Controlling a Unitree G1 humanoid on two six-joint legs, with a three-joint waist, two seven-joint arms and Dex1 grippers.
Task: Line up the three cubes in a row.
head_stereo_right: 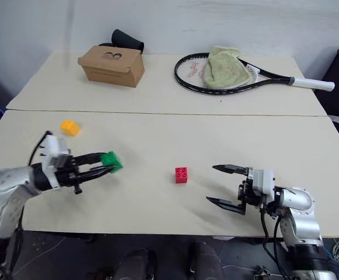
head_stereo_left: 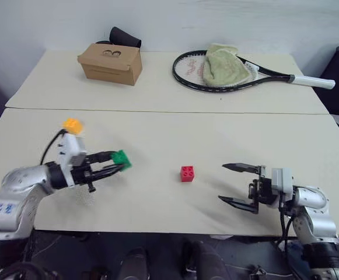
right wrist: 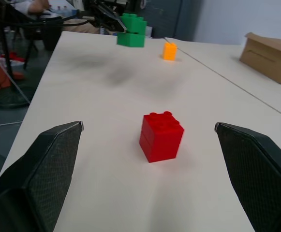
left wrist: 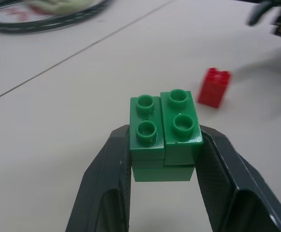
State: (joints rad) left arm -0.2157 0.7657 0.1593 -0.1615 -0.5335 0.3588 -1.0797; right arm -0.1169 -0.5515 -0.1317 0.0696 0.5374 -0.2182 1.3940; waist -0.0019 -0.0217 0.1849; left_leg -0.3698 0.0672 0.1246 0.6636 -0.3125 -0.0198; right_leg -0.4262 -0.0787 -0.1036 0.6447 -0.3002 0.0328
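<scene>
Cardboard box (head_stereo_left: 111, 63) (no legible writing)

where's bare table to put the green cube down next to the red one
Bare table lies on both sides of the red cube: between it and the green cube held in the left gripper, and between it and the open right gripper. The far table, with cardboard box and racket, is more crowded.

Green cube (left wrist: 164, 130), red cube (right wrist: 161, 136): glossy moulded plastic. Desk (head_stereo_left: 157, 134): smooth matt. Box (head_stereo_left: 111, 63): matt cardboard. Towel (head_stereo_left: 220, 63) on racket (head_stereo_left: 239, 73): rough cloth.
</scene>
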